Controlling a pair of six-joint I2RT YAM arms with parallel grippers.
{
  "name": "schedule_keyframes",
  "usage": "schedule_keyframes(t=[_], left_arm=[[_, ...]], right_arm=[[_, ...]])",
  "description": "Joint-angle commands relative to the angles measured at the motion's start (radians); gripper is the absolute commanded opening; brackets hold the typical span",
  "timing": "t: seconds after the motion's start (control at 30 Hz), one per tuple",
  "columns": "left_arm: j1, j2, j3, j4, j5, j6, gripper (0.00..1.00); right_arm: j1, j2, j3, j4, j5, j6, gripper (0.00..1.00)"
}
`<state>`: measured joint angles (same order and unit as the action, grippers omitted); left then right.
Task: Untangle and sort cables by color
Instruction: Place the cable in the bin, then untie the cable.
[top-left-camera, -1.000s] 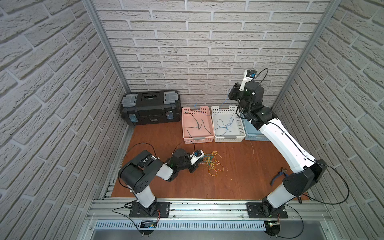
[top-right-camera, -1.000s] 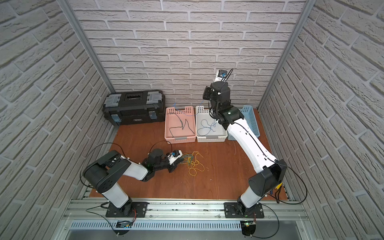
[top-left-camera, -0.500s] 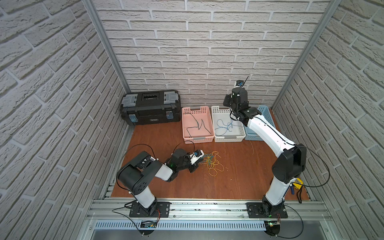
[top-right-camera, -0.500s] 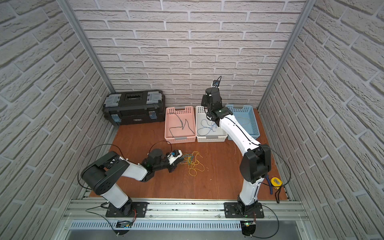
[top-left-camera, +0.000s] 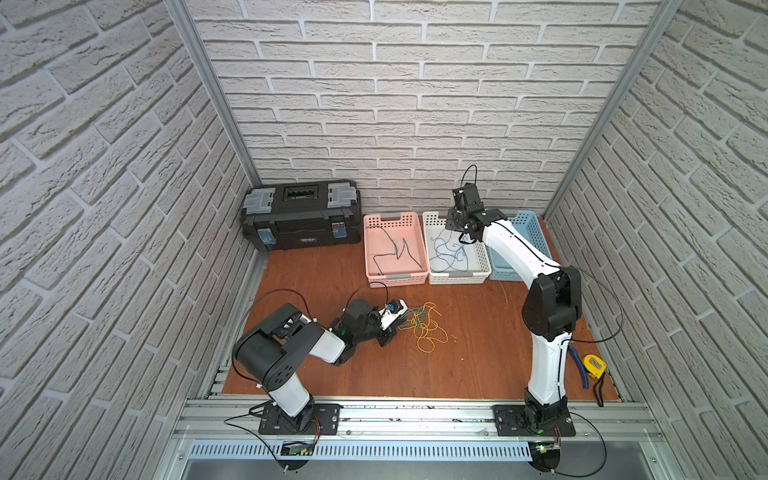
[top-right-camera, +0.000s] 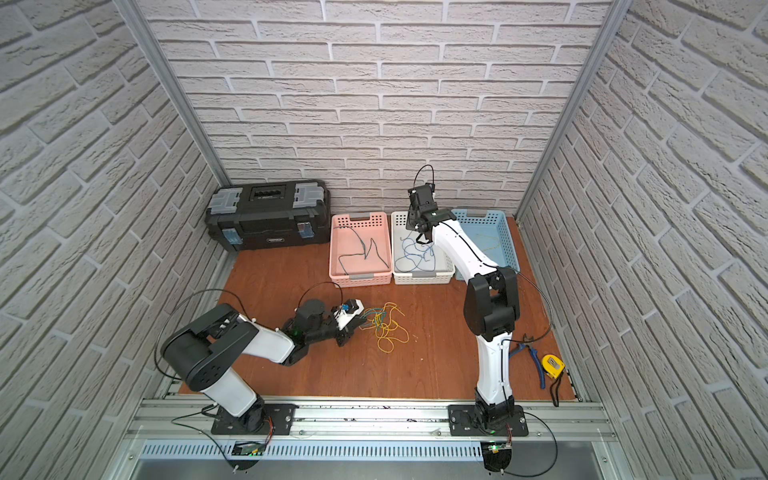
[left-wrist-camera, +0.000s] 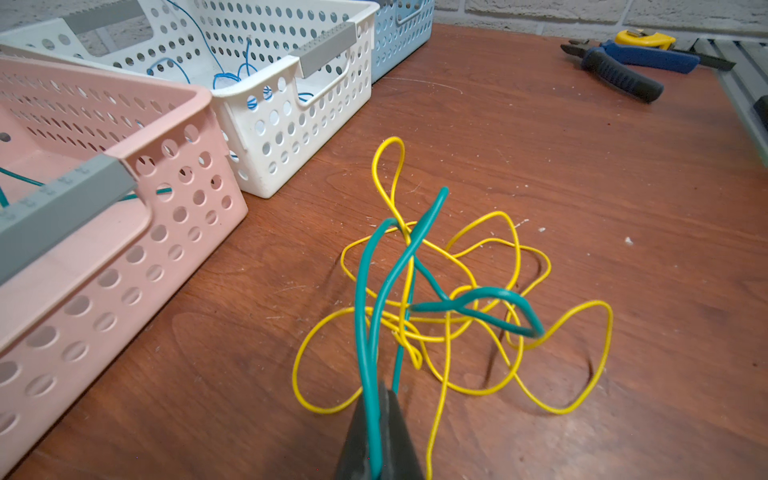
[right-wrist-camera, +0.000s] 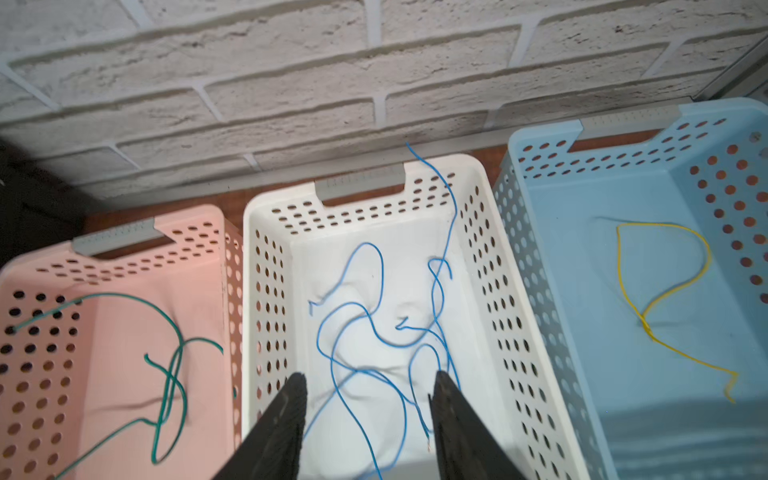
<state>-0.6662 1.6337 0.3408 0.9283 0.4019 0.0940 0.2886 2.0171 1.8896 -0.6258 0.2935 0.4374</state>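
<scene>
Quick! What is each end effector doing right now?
Left end effector: closed on the green cable.
Right end effector: open, empty, over the white basket.

Black toolbox (top-left-camera: 301, 216) by wall, blue pliers (left-wrist-camera: 615, 70), yellow tape measure (top-right-camera: 554, 365)

In both top views the right arm (top-left-camera: 515, 249) covers the corner of the white basket (top-left-camera: 455, 277) nearest the blue basket (top-left-camera: 538, 241), and much of the blue basket's floor.

In the left wrist view the pink basket (left-wrist-camera: 104, 266) beside the white basket runs off the frame. Only one corner of the blue basket shows. The left end effector (left-wrist-camera: 380, 395) is cropped, and the teal cable (left-wrist-camera: 372, 411) vanishes between its fingers.

In the right wrist view the right end effector (right-wrist-camera: 369, 376) is cropped too. The blue basket's near end is blurred. The toolbox (right-wrist-camera: 25, 208), on the pink-basket side of the white basket, is a dark smear.
</scene>
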Motion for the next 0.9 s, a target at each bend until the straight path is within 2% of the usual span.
schedule_keyframes(t=[0.0,0.1,0.23,0.37,0.57,0.73,0.87], left_arm=[[-0.009,-0.035,-0.01,0.009,-0.028,-0.035,0.0],[-0.01,-0.026,-0.003,0.007,-0.02,-0.066,0.0],[-0.017,0.0,-0.014,0.058,-0.019,-0.106,0.0],[-0.022,0.008,-0.007,0.059,-0.019,-0.123,0.0],[-0.038,0.012,0.001,0.052,-0.034,-0.137,0.0],[-0.05,0.022,0.001,0.042,-0.049,-0.129,0.0],[-0.057,0.025,0.0,0.045,-0.054,-0.127,0.0]], right_arm=[[0.014,-0.176,-0.091,-0.131,-0.085,0.014,0.53],[0.05,-0.322,-0.283,-0.099,-0.246,0.02,0.5],[0.136,-0.481,-0.511,-0.073,-0.313,0.052,0.48],[0.233,-0.598,-0.755,0.052,-0.401,0.149,0.47],[0.34,-0.629,-0.975,0.213,-0.387,0.27,0.44],[0.357,-0.586,-1.031,0.25,-0.339,0.278,0.45],[0.359,-0.564,-1.069,0.355,-0.376,0.276,0.43]])
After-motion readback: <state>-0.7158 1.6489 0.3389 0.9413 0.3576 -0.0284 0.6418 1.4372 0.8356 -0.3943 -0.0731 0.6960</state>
